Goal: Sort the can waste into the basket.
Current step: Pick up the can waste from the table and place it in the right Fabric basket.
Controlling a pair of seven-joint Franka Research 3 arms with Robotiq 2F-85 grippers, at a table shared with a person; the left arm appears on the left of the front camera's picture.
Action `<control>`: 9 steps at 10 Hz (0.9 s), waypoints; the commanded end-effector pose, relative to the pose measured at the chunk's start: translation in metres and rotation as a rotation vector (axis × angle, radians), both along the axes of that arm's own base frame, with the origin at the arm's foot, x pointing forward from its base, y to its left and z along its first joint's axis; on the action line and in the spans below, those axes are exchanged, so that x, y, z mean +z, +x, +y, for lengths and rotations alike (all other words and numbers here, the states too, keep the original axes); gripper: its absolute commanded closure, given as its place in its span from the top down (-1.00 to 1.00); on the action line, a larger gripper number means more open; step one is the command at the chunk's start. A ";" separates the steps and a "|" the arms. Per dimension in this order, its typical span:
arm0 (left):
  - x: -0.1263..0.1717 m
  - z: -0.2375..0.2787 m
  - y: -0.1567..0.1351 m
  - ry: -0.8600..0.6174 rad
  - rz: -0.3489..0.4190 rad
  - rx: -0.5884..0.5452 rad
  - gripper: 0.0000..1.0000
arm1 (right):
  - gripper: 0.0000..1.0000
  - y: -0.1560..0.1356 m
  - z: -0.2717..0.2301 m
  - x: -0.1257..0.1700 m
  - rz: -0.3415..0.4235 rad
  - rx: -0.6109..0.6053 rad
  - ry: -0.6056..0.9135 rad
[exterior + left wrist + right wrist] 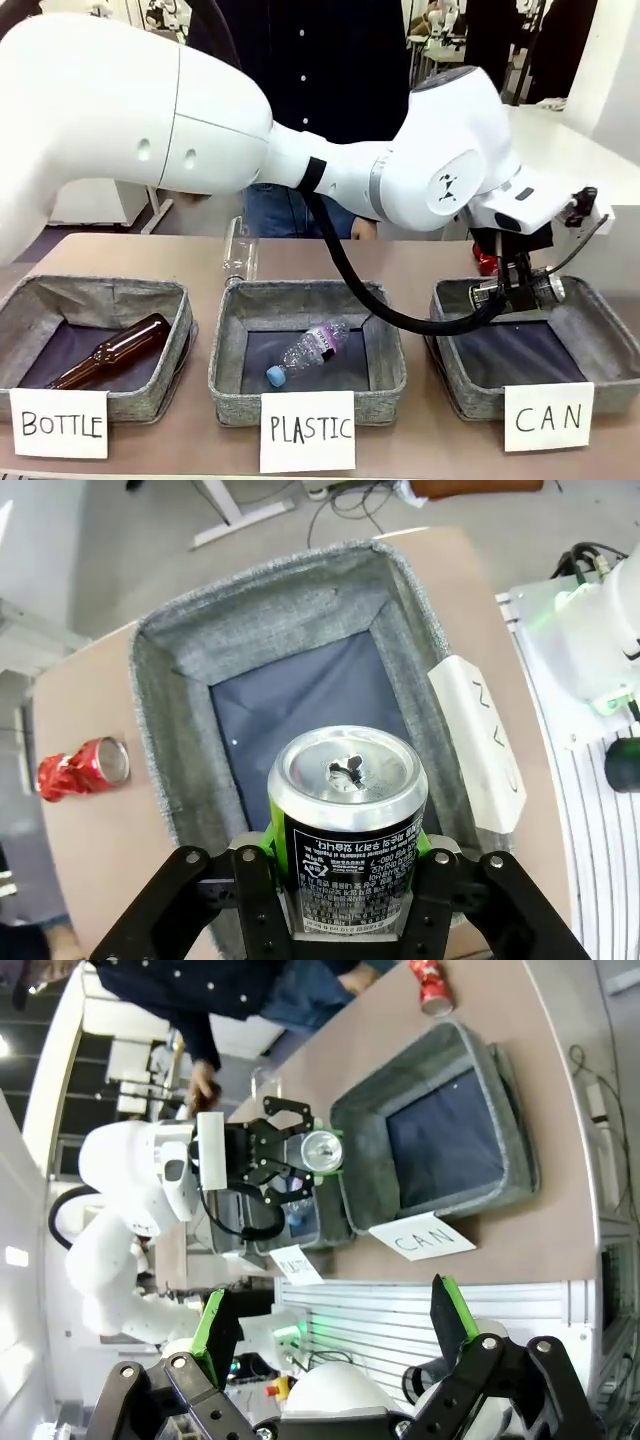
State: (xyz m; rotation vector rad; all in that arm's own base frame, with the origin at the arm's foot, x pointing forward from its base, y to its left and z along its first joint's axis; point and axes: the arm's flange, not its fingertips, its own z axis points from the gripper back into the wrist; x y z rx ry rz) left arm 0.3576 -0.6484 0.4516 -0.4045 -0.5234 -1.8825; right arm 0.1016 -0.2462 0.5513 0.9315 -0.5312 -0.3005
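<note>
A robotics lab: handwritten sorting cards (pixel 307 430) front baskets, workbenches (pixel 570 140) behind

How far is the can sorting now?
Nothing is dropped yet: the CAN basket is empty. In hand: the left gripper holds the dark can above it. Left: release it, then fetch the red can on the table beside the basket.
</note>
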 end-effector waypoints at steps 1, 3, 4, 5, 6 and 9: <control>0.005 0.006 -0.002 -0.010 -0.030 -0.028 1.00 | 1.00 -0.002 0.010 0.014 -0.041 0.003 -0.014; 0.009 0.007 0.000 -0.021 -0.034 -0.045 1.00 | 1.00 -0.002 0.010 0.014 -0.041 0.003 -0.014; 0.010 0.008 -0.001 -0.021 -0.037 -0.048 1.00 | 1.00 -0.002 0.010 0.014 -0.041 0.003 -0.014; 0.013 0.009 0.001 -0.026 -0.040 -0.046 1.00 | 1.00 -0.002 0.010 0.014 -0.041 0.003 -0.014; 0.018 0.011 0.003 -0.035 -0.031 -0.044 1.00 | 1.00 -0.002 0.010 0.014 -0.041 0.003 -0.014; 0.028 0.050 0.008 0.189 0.081 0.074 1.00 | 1.00 0.009 0.011 0.014 -0.023 0.011 -0.014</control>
